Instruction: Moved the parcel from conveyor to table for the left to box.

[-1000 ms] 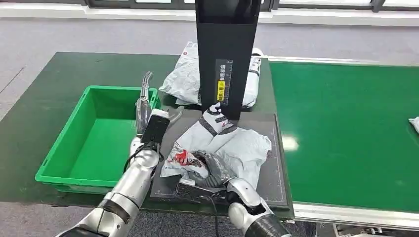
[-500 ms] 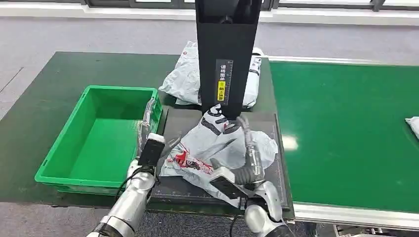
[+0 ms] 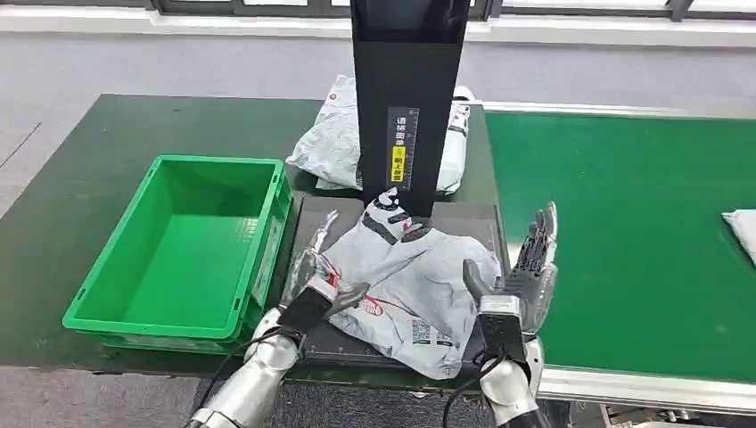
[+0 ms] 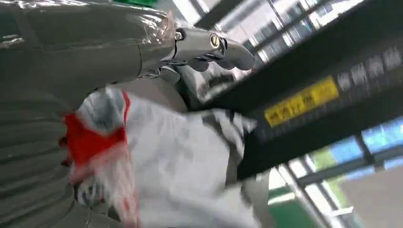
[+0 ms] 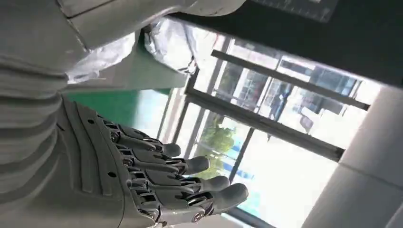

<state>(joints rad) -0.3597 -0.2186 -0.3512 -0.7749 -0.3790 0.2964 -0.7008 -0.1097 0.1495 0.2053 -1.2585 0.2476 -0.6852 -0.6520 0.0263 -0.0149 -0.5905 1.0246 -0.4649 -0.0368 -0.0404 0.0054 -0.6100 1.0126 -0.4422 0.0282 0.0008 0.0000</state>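
The dark green worktop (image 3: 107, 152) carried most of the things, and the brighter green conveyor (image 3: 624, 232) joined it along its right edge. A tall black post (image 3: 408, 89) stood near the middle of the worktop, with a yellow label on its front. The empty green box (image 3: 178, 250) stood toward the left front of the worktop. A black mat (image 3: 308, 218) lay just beside the box, at the foot of the post. The grey parcel (image 3: 410, 276) lay crumpled on this mat, with one end touching the base of the post and the other end reaching the front edge of the mat. Another grey bag (image 3: 330, 143) lay behind the post, toward the far edge of the worktop. A further pale bag (image 3: 742, 227) lay on the conveyor at its right edge.

The left hand (image 3: 323, 283) was at the left side of the parcel, with its fingers on the red printed part; whether it really gripped the parcel, I cannot tell. The right hand (image 3: 521, 285) was raised just beside the right side of the parcel, with its fingers (image 5: 199, 180) straight and apart, holding nothing.
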